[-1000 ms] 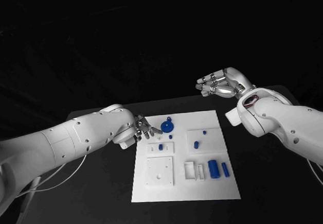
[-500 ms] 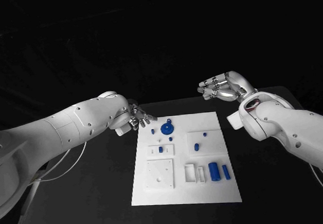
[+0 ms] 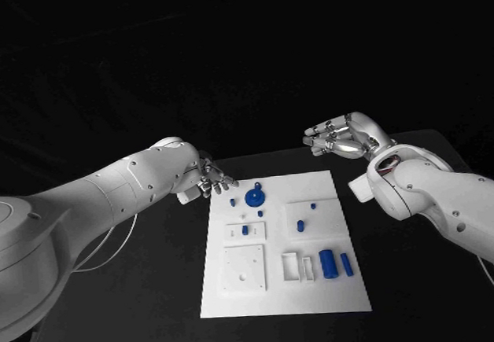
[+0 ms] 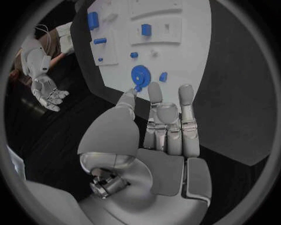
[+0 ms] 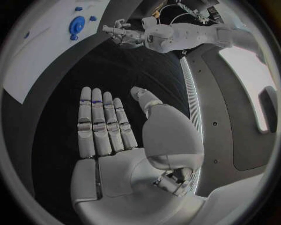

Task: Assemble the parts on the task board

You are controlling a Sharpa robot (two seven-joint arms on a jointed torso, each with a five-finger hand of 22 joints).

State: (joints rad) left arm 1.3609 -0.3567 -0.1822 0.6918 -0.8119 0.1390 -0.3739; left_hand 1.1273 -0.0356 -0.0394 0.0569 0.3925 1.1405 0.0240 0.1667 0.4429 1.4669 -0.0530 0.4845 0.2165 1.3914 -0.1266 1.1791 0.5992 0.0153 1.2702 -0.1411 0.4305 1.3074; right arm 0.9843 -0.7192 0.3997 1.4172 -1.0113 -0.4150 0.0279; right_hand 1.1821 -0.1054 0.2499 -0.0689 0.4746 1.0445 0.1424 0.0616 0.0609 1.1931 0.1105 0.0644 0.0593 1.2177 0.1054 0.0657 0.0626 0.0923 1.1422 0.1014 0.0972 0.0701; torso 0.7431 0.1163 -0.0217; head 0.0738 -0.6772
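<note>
My left hand (image 3: 206,182) hangs just off the far left corner of the task board (image 3: 281,295), holding nothing; my wrist camera shows its fingers (image 4: 168,123) unevenly bent, the middle ones curled in, the thumb standing a little apart, with the fingertips just over the board's edge. Just past those fingertips, on the board, sits the round blue disc (image 3: 256,194), with a small blue piece (image 3: 234,201) beside it toward my left. My right hand (image 3: 342,137) is raised beyond the board's far right corner, well apart from every part; it too is released and grasps nothing (its own wrist view shows the palm flat and the fingers (image 5: 102,123) stretched out together, thumb off to one side). Moving nearer to me along the board, a blue peg (image 3: 245,229) stands in a small white block, and two more blue pieces lie on a raised square toward my right, one small (image 3: 313,207) and one longer (image 3: 301,222). Nearest me, a blue cylinder (image 3: 328,264) and a slimmer blue bar (image 3: 346,262) lie side by side next to a white frame (image 3: 290,266), with a white square plate (image 3: 245,272) to the left of them.
</note>
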